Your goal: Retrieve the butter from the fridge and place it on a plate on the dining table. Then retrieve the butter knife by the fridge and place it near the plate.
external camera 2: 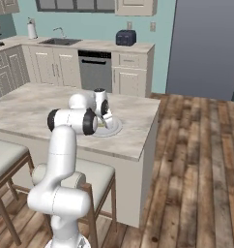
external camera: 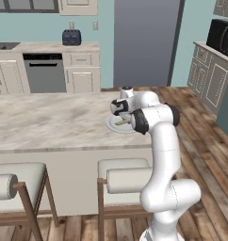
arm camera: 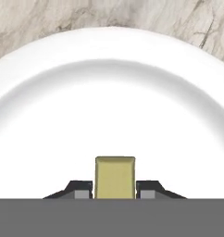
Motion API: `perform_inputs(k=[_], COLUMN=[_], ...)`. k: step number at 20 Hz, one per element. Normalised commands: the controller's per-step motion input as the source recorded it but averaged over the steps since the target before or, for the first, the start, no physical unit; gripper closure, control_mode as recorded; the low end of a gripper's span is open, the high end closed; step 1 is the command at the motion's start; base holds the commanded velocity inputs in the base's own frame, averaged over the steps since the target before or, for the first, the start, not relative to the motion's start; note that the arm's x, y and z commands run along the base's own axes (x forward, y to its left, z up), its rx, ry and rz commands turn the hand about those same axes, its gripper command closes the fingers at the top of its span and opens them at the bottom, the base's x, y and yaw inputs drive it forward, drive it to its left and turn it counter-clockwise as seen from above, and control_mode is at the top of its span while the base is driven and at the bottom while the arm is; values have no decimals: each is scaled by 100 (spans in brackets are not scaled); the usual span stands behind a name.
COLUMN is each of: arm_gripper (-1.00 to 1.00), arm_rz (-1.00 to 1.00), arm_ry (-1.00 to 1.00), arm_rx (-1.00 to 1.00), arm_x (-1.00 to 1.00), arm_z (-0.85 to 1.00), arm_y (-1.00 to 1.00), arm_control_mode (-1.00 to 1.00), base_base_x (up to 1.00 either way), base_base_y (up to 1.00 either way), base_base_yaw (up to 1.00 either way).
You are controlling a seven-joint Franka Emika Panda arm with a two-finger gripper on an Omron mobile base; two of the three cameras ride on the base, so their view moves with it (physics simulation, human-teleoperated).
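The butter [arm camera: 115, 177], a flat yellow-olive stick, sits between my two dark fingers [arm camera: 81, 189] in the hand view, and both stand just clear of its sides. My gripper [arm camera: 115, 190] is slightly open around it, low over the round white plate [arm camera: 112, 51]. From the base views the plate [external camera: 113, 127] [external camera 2: 115, 130] lies near the right end of the marbled dining table [external camera: 50, 117] [external camera 2: 36, 109], with the hand [external camera: 121, 108] pointing down onto it. The grey fridge [external camera: 144, 42] [external camera 2: 206, 43] stands shut at the back. The butter knife is out of view.
Two cushioned stools [external camera: 125, 179] [external camera: 17, 181] stand against the table's near side, close to my base. At the back wall are a counter with a dark toaster [external camera: 71, 36], a dishwasher [external camera: 44, 73] and a sink [external camera 2: 58, 41]. Open wooden floor [external camera 2: 196, 160] lies to the right.
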Motion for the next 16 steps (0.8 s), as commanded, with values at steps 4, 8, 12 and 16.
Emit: perform_inputs(k=[4, 8, 12, 16], arm_gripper=[-100, -100, -100, -100], arm_rz=[0, 0, -1, 0], arm_ry=[0, 1, 4, 3], arm_rx=[1, 0, -1, -5], arm_x=[1, 0, 0, -16], arm_z=[-3, -4, 7, 56], arm_y=[0, -4, 0, -2], arm_control_mode=[-100, -100, -100, -100], base_base_x=[0, 0, 0, 0], base_base_y=[0, 0, 0, 0], base_base_yaw=[0, 0, 0, 0])
